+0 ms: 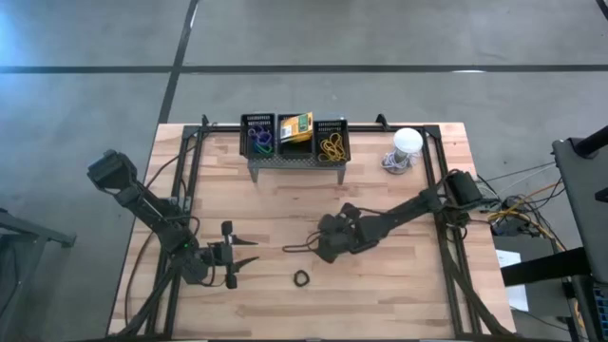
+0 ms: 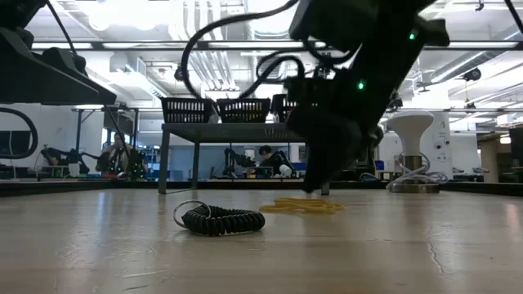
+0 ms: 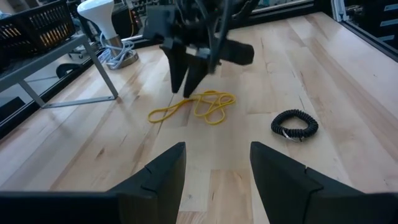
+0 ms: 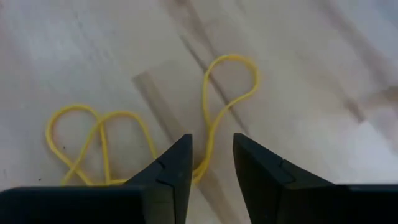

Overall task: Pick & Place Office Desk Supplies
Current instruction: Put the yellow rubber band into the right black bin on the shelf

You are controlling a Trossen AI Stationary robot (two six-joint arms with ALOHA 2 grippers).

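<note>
Yellow bands on table, partly hidden behind right hand; fingers slightly apart, holding nothing.

The right end effector hangs low over yellow bands on the wooden counter, fingers slightly apart.

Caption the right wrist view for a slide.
Right gripper, fingers open, poised over loose yellow bands lying on the wooden table.

Robotics lab, exposed ceiling ducts, concrete floor, seated people at distant benches
</note>
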